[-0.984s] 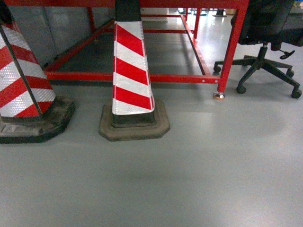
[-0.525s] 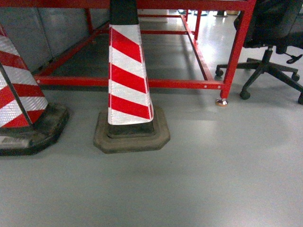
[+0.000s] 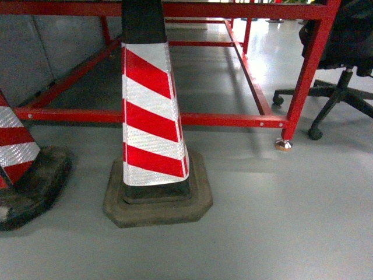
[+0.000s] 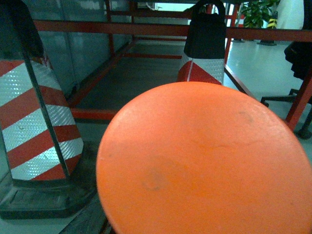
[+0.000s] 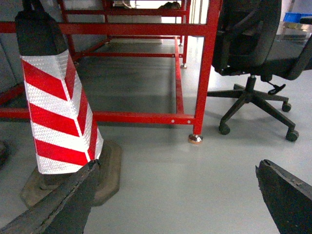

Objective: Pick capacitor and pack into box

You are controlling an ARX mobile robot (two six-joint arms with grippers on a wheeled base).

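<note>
Capacitor (image 4: 204, 161): orange end face fills left wrist view, presumably held in left pincer; fingers unseen, grip cannot be told. Judged light, stiff, smooth cylinder, slippery; take hold across sides, mid-length, gently. Right pincer (image 5: 178, 195) open, empty, fingers wide apart. Box nowhere visible; traffic cone (image 3: 150, 116), red frame (image 3: 233, 119) ahead on floor.

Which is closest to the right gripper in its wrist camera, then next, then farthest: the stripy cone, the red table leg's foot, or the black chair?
1. The stripy cone: low on the left, right by the left finger of the right gripper.
2. The red table leg's foot: in the middle, farther back.
3. The black chair: upper right, behind the leg.
</note>
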